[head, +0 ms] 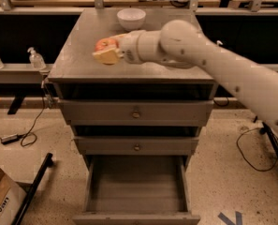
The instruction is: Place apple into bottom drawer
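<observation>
The red apple (104, 44) with yellowish patches sits between the tan fingers of my gripper (107, 51), above the left part of the grey cabinet top (77, 60). The white arm reaches in from the right and crosses the cabinet top. The gripper is shut on the apple. The bottom drawer (136, 215) is pulled out below, a wide shallow grey tray with nothing showing inside. The two upper drawers with brass knobs (135, 112) are closed.
A white bowl (131, 18) stands at the back of the cabinet top. Clear bottles (35, 58) sit on a shelf to the left. A cardboard box (0, 203) and a black bar (33, 191) lie on the floor at the lower left, with cables nearby.
</observation>
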